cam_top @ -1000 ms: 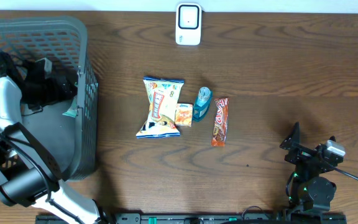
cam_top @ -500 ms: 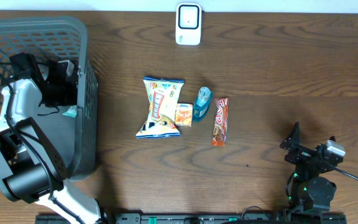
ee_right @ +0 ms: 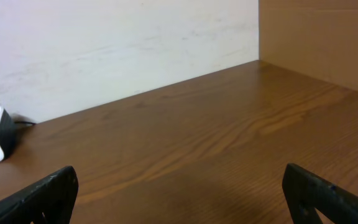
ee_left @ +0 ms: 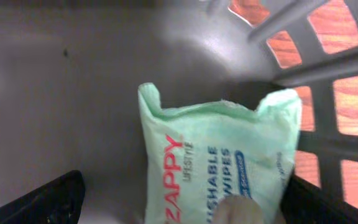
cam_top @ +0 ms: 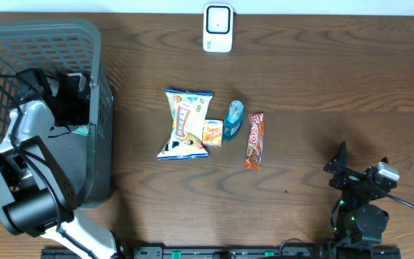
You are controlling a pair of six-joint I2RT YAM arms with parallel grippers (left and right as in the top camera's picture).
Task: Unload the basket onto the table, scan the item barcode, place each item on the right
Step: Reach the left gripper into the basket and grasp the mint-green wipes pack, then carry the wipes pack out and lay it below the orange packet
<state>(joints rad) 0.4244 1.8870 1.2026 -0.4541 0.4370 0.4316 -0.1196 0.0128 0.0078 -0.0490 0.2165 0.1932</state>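
We find the left gripper (cam_top: 69, 101), jaws spread, shifted slightly within the basket (cam_top: 103, 147) over the wipes pack (ee_left: 219, 155); the right gripper (cam_top: 361, 164) remains parted and unmoved.

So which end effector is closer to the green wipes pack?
Left end effector: just above the wipes pack inside the basket; right end effector far across the table.

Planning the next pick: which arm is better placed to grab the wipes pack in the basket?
Left. The left gripper hangs in the basket over the wipes pack, jaws open; the right gripper sits far across the table.
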